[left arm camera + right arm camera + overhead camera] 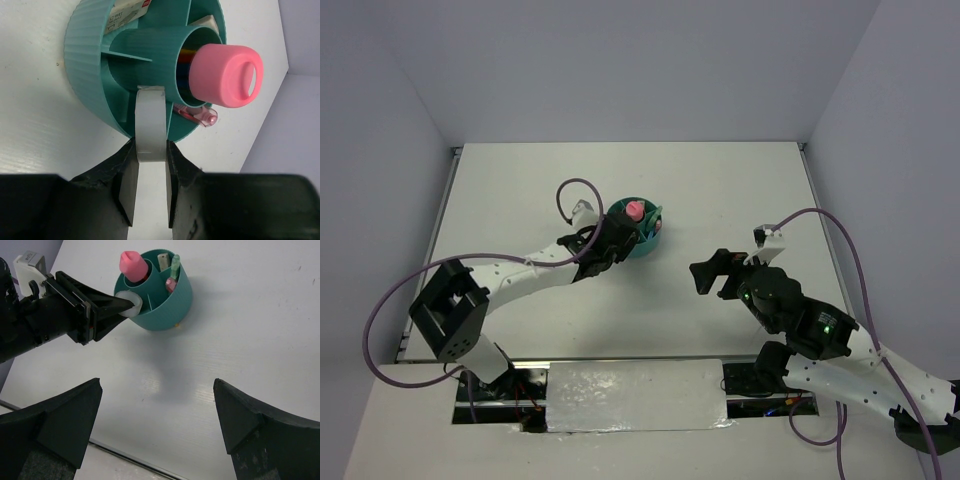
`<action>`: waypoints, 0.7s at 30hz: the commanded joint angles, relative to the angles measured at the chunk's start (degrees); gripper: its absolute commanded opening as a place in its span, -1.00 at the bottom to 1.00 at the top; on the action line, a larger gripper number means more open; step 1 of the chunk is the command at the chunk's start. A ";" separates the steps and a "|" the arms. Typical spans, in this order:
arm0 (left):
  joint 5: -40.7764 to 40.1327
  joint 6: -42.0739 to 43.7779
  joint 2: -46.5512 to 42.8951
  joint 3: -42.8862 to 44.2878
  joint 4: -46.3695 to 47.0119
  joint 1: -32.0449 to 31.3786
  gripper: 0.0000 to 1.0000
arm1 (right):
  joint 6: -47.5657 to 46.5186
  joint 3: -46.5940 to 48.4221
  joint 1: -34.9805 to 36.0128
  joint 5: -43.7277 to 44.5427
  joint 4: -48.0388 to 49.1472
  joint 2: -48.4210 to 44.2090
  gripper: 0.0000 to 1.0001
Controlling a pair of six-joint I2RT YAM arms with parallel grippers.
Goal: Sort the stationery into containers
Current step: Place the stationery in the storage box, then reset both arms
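**Overhead view.** The teal organiser (651, 243) stands near the middle of the white table (740, 190), well apart from the far edge, the left rail and the right edge. You have bare table on every side of it except the near-left, where your left arm reaches in. The left gripper (620, 232) is at the organiser's near-left rim. The right gripper (712, 278) hangs well apart to the right, over bare table.

**Left wrist view.** Your left gripper (150, 155) is closed on the tape ring (150, 125), which is gripped edge-on between the two fingers. The ring's far part crosses the organiser's (85, 60) ribbed outer rim above a ring compartment and reaches the wall of the central cup. Whether it touches the rim cannot be told. The pink tube (225, 75) stands in the central cup and projects well past its lip. A clear pink capsule piece (197, 115) leans over the rim just right of the tape, close to the right finger. A white eraser (205, 21) lies in a far compartment.

**Right wrist view.** Your right gripper (157, 390) is spread wide and holds nothing, with open table under it. Ahead of it the organiser (170, 305) holds the pink tube (132, 262), a green capsule piece (175, 265), a pink piece (171, 286) and a beige eraser (161, 260). The tape ring (131, 304) is at the rim nearest the left gripper.
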 commanded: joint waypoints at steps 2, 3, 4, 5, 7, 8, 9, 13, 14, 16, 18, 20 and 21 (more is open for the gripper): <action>0.17 -0.46 0.20 -0.15 1.43 -0.21 -0.16 | -0.96 0.23 -0.20 0.31 0.37 -0.45 0.99; 0.17 -0.29 0.11 -0.42 1.86 -0.13 -0.08 | -0.96 0.14 -0.11 0.14 0.37 -0.45 0.99; -0.01 -0.37 -0.32 -0.68 1.87 -0.21 0.15 | -1.05 0.31 -0.11 0.05 0.63 -0.36 0.99; -0.10 -0.37 -0.59 -1.03 1.87 -0.21 0.27 | -1.05 0.31 -0.11 -0.21 0.63 -0.27 0.99; -0.36 -0.98 -1.29 -1.04 0.99 -0.21 0.63 | -1.13 0.31 -0.11 -0.21 0.81 -0.01 0.99; -0.71 -0.90 -1.47 -0.95 0.55 -0.21 0.72 | -1.13 0.31 -0.11 -0.30 0.72 -0.01 0.99; -0.97 -0.81 -1.73 -0.86 0.37 -0.21 0.83 | -1.13 0.40 -0.11 -0.30 0.72 0.08 0.99; -0.98 0.59 -3.75 -0.86 0.02 -0.12 0.91 | -1.39 0.40 0.07 -0.65 1.16 0.26 0.99; -1.06 1.73 -4.36 -0.42 0.19 -0.12 0.92 | -1.57 0.32 -0.02 -0.65 1.42 0.26 0.99; -2.03 8.12 -6.90 0.54 0.20 -0.21 0.97 | -2.80 0.58 -0.11 -0.57 1.16 0.26 0.99; -3.52 19.45 -8.84 3.96 -1.55 -0.21 0.99 | -3.85 1.54 -0.11 -0.13 0.28 -0.18 0.99; -4.05 32.41 -9.55 9.12 -5.76 0.14 0.99 | -6.31 3.47 -0.02 -0.30 -1.30 -1.58 0.99; -4.23 35.80 -9.56 10.99 -8.56 0.57 0.99 | -7.19 4.09 -0.02 -0.39 -1.91 -2.20 0.99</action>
